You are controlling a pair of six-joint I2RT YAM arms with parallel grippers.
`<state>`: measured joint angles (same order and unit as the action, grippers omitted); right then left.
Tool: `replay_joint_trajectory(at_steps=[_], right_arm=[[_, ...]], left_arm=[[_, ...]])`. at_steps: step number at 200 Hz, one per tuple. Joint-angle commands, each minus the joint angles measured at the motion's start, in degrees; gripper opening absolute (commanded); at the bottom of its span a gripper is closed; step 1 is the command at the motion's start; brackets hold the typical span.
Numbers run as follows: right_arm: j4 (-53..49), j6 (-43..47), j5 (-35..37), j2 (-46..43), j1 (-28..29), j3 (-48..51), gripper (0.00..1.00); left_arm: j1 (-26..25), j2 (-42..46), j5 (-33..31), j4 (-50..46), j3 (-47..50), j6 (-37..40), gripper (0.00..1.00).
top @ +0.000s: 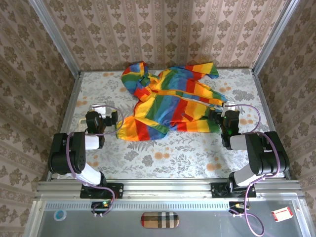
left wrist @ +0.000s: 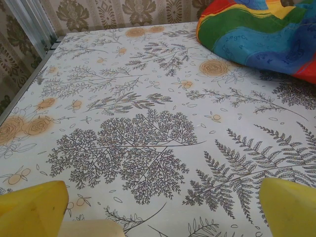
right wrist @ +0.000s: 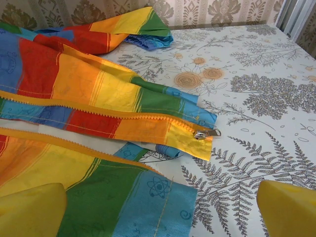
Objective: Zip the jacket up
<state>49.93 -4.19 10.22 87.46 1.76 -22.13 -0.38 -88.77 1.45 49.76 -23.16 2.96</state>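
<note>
The jacket (top: pixel 173 101) lies spread and rumpled at the middle back of the table, rainbow-striped, its front open. In the right wrist view its two orange zipper halves (right wrist: pixel 123 114) lie apart, with the silver slider (right wrist: pixel 205 133) at the bottom end of the far half. My right gripper (right wrist: pixel 160 212) is open, just above the near blue-green panel (right wrist: pixel 148 197) at the jacket's right hem, holding nothing. My left gripper (left wrist: pixel 160 212) is open over bare tablecloth, left of the jacket's hem (left wrist: pixel 261 34). From above, the left gripper (top: pixel 98 109) and right gripper (top: pixel 228 109) flank the jacket.
A fern-and-flower printed cloth (top: pixel 163 153) covers the table. Metal frame rails (top: pixel 69 106) and patterned walls close in the left, right and back sides. A sleeve (right wrist: pixel 133 27) lies folded towards the back wall.
</note>
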Motion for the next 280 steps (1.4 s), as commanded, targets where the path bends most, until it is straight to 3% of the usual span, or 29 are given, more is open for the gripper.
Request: replay_joint_trajectory(at_steps=[1, 280], right_arm=[[0.16, 1.29, -0.11, 0.26, 0.30, -0.63, 1.00], [0.19, 1.42, 0.07, 0.25, 0.44, -0.64, 1.00]], left_arm=[[-0.67, -0.15, -0.56, 2.28, 0.66, 1.52, 1.00], [-1.20, -0.14, -1.45, 2.54, 0.83, 1.85, 1.00]])
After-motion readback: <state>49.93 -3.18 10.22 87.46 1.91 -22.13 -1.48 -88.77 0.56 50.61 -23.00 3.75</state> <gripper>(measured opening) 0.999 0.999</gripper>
